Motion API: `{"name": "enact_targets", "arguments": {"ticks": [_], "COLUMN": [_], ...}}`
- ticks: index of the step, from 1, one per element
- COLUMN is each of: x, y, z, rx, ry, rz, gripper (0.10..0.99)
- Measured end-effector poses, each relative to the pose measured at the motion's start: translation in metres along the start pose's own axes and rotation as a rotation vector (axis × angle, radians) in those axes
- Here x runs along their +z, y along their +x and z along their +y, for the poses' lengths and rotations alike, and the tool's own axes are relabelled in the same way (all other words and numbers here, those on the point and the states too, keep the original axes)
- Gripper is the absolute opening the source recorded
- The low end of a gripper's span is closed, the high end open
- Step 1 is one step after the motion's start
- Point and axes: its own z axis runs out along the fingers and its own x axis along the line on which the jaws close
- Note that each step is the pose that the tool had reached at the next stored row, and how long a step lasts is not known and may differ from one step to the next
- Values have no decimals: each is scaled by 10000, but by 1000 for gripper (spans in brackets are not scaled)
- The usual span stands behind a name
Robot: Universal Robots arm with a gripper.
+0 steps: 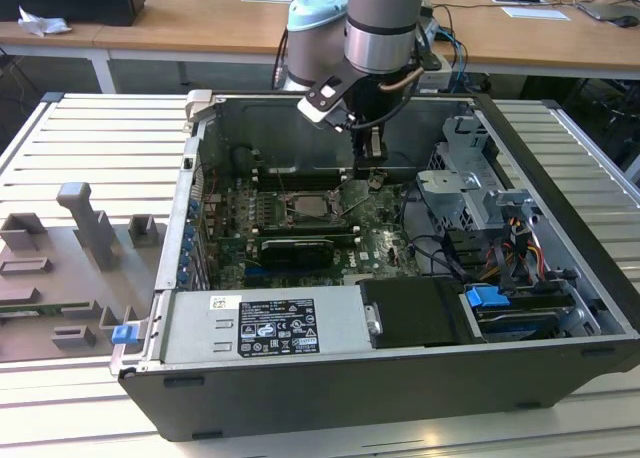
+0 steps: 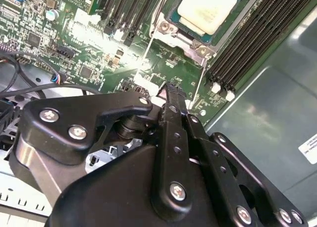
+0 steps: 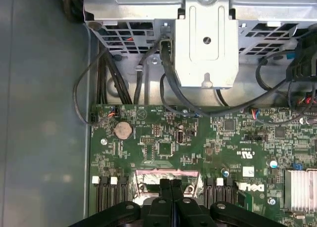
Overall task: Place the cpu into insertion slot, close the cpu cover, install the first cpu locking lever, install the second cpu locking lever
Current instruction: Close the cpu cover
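The cpu point(image 2: 205, 9), with its pale metal top, lies flat in the insertion slot point(image 1: 305, 206) on the green board. The silvery cpu cover point(image 2: 185, 38) lies down around it, with its screws showing. Thin wire levers point(image 2: 148, 43) stick up and out from the socket. My gripper point(image 2: 171, 90) hangs low inside the case, shut with nothing between its black fingers. It sits a short way off the socket's corner, toward the exterior view's right point(image 1: 372, 176). In the first wrist view the gripper point(image 3: 171, 183) has its fingertips just over the socket's metal edge point(image 3: 163, 175).
Black memory slots point(image 2: 247, 43) flank the socket on both sides. A metal drive cage point(image 3: 205, 33) with cables point(image 1: 440, 248) stands at the exterior view's right. A black card point(image 1: 297, 248) and the power supply point(image 1: 265, 323) lie nearer the front. Grey fixtures point(image 1: 80, 238) stand outside the case.
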Motion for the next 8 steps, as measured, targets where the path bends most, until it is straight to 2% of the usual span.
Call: {"name": "enact_targets", "arguments": {"ticks": [8], "x": [6], "y": [0], "z": [49], "rx": [0], "ry": [-1], "rz": [1], "gripper": [106]}}
